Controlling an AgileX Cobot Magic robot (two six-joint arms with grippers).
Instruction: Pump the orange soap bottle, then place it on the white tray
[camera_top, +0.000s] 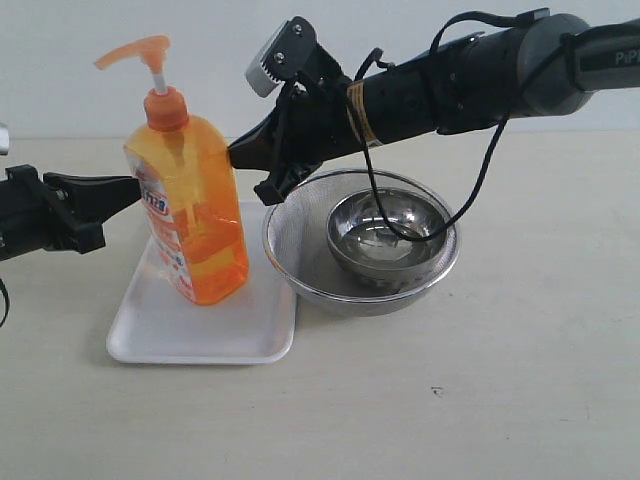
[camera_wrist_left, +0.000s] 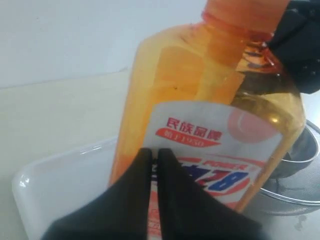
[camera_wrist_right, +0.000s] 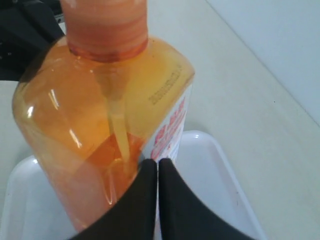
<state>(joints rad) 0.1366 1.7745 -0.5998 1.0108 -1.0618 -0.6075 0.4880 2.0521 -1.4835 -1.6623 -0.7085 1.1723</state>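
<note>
Quick count: one orange soap bottle (camera_top: 195, 220), one white tray (camera_top: 150, 335), one mesh strainer (camera_top: 295, 235) with one steel bowl (camera_top: 385, 235) sitting in it, and two grippers.

The bottle is standing on the tray, toward its back right part, so the front strip of the tray is bare. The strainer's rim sits right up against the tray's right side, so it's tight there. There's lots of free table (camera_top: 500, 380) in front and off to the right.

The left gripper (camera_top: 135, 190) has its jaws pinched together with nothing between them, tips against the bottle's left face. The right gripper (camera_top: 238, 155) is the same: fully closed, empty, tip at the bottle's right shoulder.

Only the exterior view shows the pump head; both wrist views cut it off. The left wrist view has the printed label close up, and the right wrist view gets the narrow side with the dip tube inside.
</note>
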